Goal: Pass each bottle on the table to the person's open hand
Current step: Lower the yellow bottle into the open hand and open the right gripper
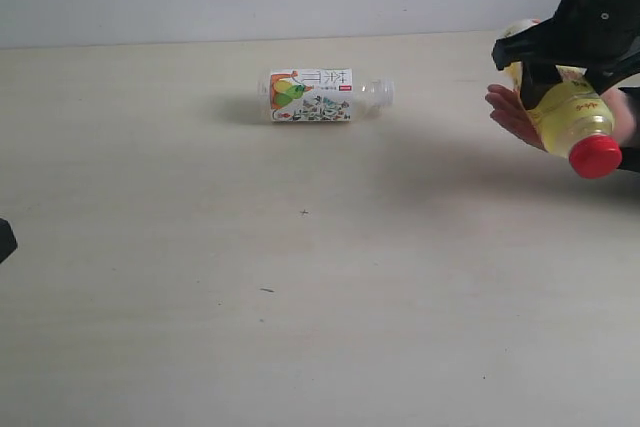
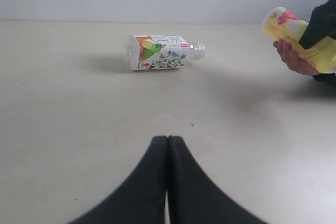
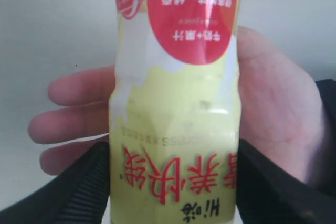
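Your right gripper (image 3: 173, 187) has its jaws clamped on the yellow bottle (image 1: 570, 112), one finger on each side of the lower body, and the bottle hangs tilted over the person's open hand (image 1: 515, 117), red cap pointing down and away from the palm. From the wrist view it looks to be lying against the palm, though I can't tell for sure that it touches. It looks empty, so expect little weight. The shrink label is glossy and the plastic walls will give, so keep the grip on the mid-body.

Well apart from the hand, the fruit-print bottle (image 1: 315, 95) lies on its side on the table (image 1: 300, 297). It looks clear and nearly empty, so it should be light and ready to roll. Take it across the labelled body, not the narrow neck.

Your left gripper (image 2: 168, 171) sits far from the hand, fingers pressed together on nothing.
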